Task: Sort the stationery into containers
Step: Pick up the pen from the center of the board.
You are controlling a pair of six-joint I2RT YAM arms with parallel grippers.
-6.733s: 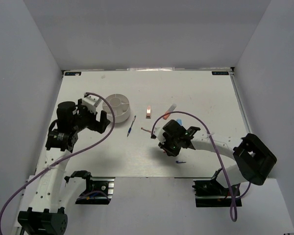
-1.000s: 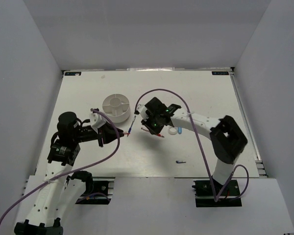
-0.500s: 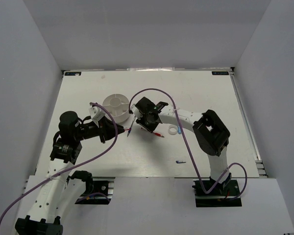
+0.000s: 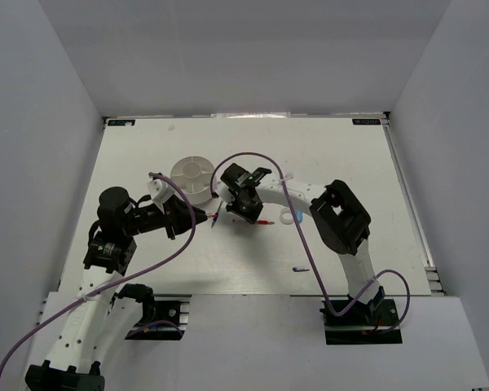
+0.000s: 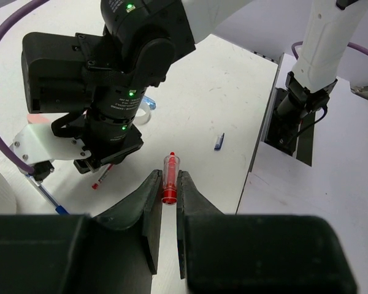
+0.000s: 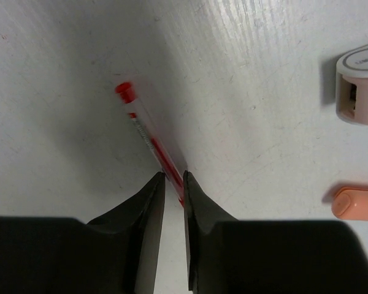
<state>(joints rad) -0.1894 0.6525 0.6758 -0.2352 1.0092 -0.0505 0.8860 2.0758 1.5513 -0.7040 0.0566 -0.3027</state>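
White table (image 4: 342, 163), white walls round it. Far left, the left gripper (image 5: 168, 176) has its fingers pressed onto a small red cap (image 5: 170, 163), held clear of the surface. Versus 7 s ago it has pushed right and now sits just on the near side of the white tub (image 4: 174, 174). Its tip is close to the blue pen (image 5: 49, 197), which lies flat by the tub wall.

Over the last second the right gripper (image 6: 172, 179) has swung left to meet it, almost nose to nose. Its fingers stand a narrow gap apart, with the red pen (image 6: 144, 131) running into that gap. The pen looks flat on the table, so can't tell if it's pinched.

White ring (image 4: 288, 217) and blue cap (image 5: 219, 141) lie further right.

My read: 2 arms converging on 1 spot, cap likely headed for pen or tub. Tub looks empty from above.
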